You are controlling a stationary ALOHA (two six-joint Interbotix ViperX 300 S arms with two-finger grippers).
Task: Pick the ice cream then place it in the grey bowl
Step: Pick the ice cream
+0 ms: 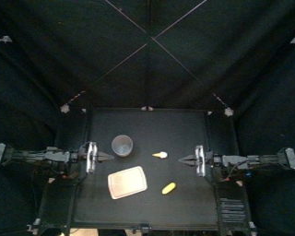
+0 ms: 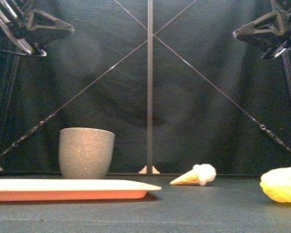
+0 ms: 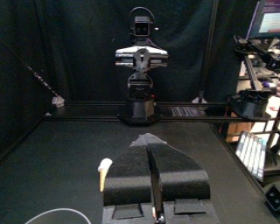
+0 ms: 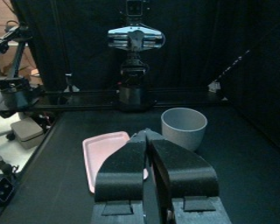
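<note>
Toy ice cream, a pale scoop on a tan cone [image 2: 196, 175], lies on its side on the black table [image 1: 194, 207]. It is near the middle, between the tall grey speckled cup [image 2: 86, 152] and the right gripper [image 4: 149, 138]. A flat pink tray [image 2: 69, 189] and a yellow toy fruit [image 2: 282, 185] lie nearer the front. Both arms hang at the table's sides, high above the surface. Left gripper [image 3: 150, 144]: jaws pressed together, holding nothing. Right gripper: likewise closed and empty. Step in hand, as judged: the approach to the cone, not yet begun. The right arm sits nearer and seems the natural choice. Its jaws should part wide before descending, straddle the cone across its narrow width, and close gently, since the rounded toy may roll or slip out. Lift it clear before crossing to the cup.
</note>
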